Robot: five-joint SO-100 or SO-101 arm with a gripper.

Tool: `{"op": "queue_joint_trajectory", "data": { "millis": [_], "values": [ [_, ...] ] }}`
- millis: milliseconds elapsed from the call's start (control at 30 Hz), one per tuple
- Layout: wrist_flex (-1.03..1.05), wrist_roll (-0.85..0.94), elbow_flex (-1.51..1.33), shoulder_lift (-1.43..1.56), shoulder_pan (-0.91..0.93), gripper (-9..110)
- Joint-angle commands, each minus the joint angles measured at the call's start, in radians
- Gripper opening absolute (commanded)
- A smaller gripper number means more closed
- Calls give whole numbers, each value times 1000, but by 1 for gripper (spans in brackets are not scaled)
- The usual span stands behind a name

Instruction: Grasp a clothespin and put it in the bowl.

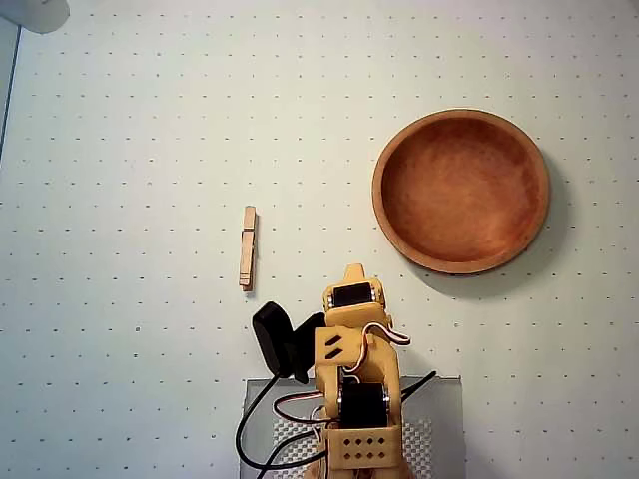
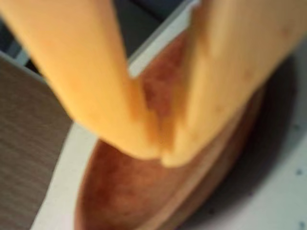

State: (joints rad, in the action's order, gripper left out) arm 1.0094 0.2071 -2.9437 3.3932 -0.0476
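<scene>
- The slim tan wooden clothespin (image 1: 247, 247) lies left of centre overhead on the dotted white bench (image 1: 120, 150), well apart from the round reddish-brown wooden bowl (image 1: 460, 190).
- The orange end effector (image 2: 160, 155) shows its fingertips pressed together, empty, before the bowl (image 2: 124, 191) in the blurred wrist view.

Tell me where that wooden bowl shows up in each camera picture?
Overhead view: the bowl sits at the upper right, empty, on the dotted mat.
Wrist view: the bowl fills the centre and bottom, blurred, partly behind the gripper.
Shared landmark: the bowl's reddish-brown rim against the pale mat.
</scene>
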Motion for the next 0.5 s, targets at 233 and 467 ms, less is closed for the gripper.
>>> {"op": "queue_joint_trajectory", "data": {
  "millis": [233,467],
  "values": [
    [0,80,419,-377,2,-3],
    [3,133,649,-693,0,-3]
  ]
}}
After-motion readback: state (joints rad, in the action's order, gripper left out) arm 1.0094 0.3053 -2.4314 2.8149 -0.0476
